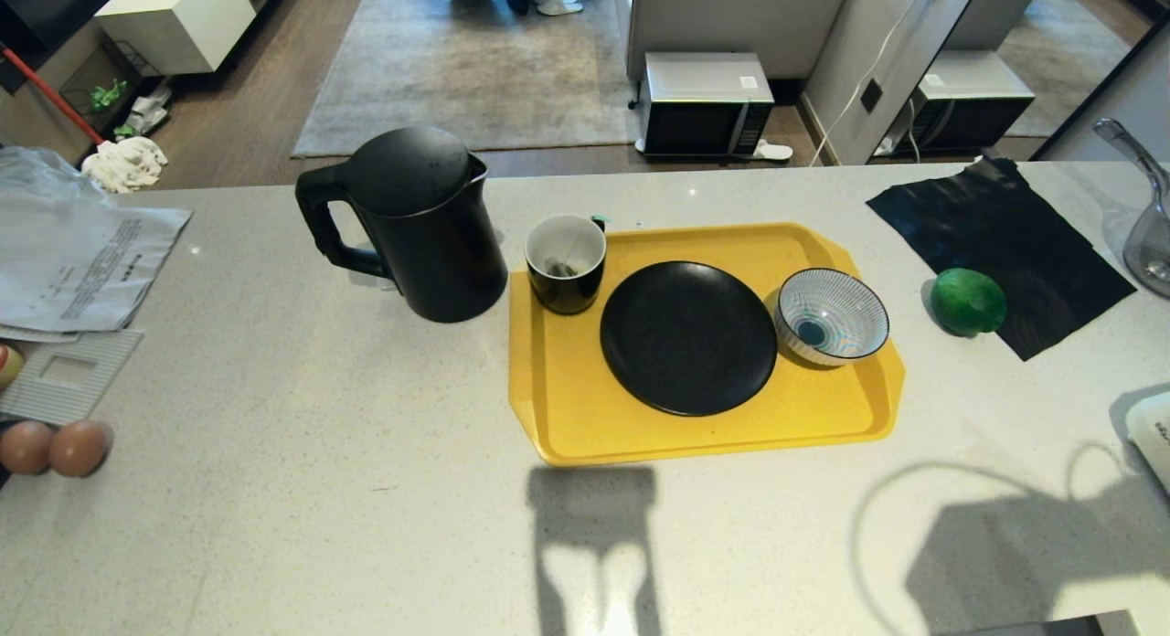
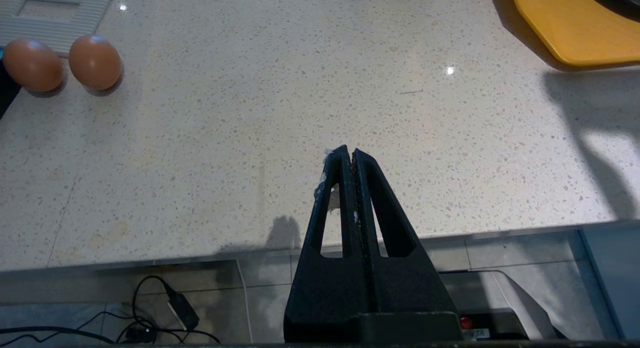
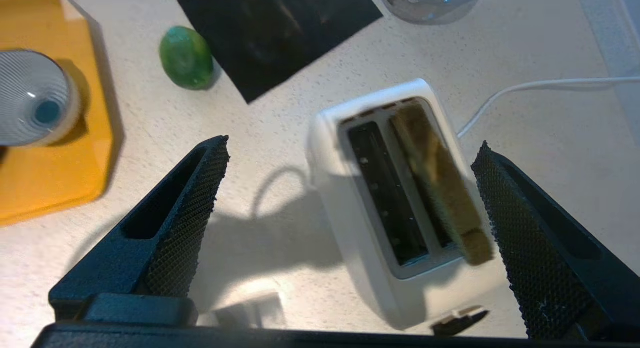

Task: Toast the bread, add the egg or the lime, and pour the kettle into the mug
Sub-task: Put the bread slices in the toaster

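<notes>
Right gripper (image 3: 350, 188) hung fingers wide over the white toaster (image 3: 395, 208), bread (image 3: 435, 178) standing in one slot. Judged light, soft, crumbly: pinch its exposed top edge gently. Left gripper (image 2: 348, 155) parked, fingers closed.

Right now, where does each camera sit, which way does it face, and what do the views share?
Head: high on the robot, looking down on kettle, mug and yellow tray; no arm shows.
Left wrist: behind the shut left gripper, at the counter's near edge, facing two brown eggs.
Right wrist: above the toaster, open right gripper, bread in one slot.
Shared: head and right wrist both show lime and striped bowl.
</notes>
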Controlling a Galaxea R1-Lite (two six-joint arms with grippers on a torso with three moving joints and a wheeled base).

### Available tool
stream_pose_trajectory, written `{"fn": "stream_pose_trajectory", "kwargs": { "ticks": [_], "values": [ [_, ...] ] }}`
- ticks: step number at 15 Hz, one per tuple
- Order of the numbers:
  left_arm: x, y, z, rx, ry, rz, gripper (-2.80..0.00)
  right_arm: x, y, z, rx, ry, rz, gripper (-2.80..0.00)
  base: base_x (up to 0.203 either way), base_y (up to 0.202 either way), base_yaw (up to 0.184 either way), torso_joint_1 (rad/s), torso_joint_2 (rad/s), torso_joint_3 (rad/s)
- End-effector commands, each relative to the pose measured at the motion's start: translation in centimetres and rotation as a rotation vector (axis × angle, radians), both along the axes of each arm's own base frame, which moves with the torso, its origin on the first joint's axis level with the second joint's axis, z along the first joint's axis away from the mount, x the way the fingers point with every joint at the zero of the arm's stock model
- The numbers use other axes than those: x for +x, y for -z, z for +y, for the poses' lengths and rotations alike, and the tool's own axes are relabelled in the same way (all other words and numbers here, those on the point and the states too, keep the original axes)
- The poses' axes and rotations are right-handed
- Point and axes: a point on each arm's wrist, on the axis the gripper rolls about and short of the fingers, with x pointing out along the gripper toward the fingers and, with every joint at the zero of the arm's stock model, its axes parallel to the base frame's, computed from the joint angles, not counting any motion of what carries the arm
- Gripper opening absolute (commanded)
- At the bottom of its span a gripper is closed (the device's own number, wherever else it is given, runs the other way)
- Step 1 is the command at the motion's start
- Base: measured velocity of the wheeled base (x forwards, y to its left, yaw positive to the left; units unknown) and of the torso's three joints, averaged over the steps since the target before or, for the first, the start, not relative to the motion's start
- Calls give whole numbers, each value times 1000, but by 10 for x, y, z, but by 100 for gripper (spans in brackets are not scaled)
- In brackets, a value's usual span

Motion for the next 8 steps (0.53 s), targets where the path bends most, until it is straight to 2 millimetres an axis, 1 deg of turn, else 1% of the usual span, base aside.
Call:
{"fn": "stream_pose_trajectory", "kwargs": {
  "ticks": [1,3,4,6,8],
  "values": [
    [1,5,0,0,0,14,-280,7,-14,23,-25,-55,-23,0,0,0,0,0,0,0],
    [1,5,0,0,0,14,-280,17,-31,37,67,-111,-64,0,0,0,0,0,0,0],
    [1,5,0,0,0,14,-280,22,-42,45,111,-130,-81,0,0,0,0,0,0,0],
    [1,5,0,0,0,14,-280,33,-58,56,158,-147,-87,0,0,0,0,0,0,0],
    [1,5,0,0,0,14,-280,43,-69,66,184,-195,-86,0,0,0,0,0,0,0]
  ]
}}
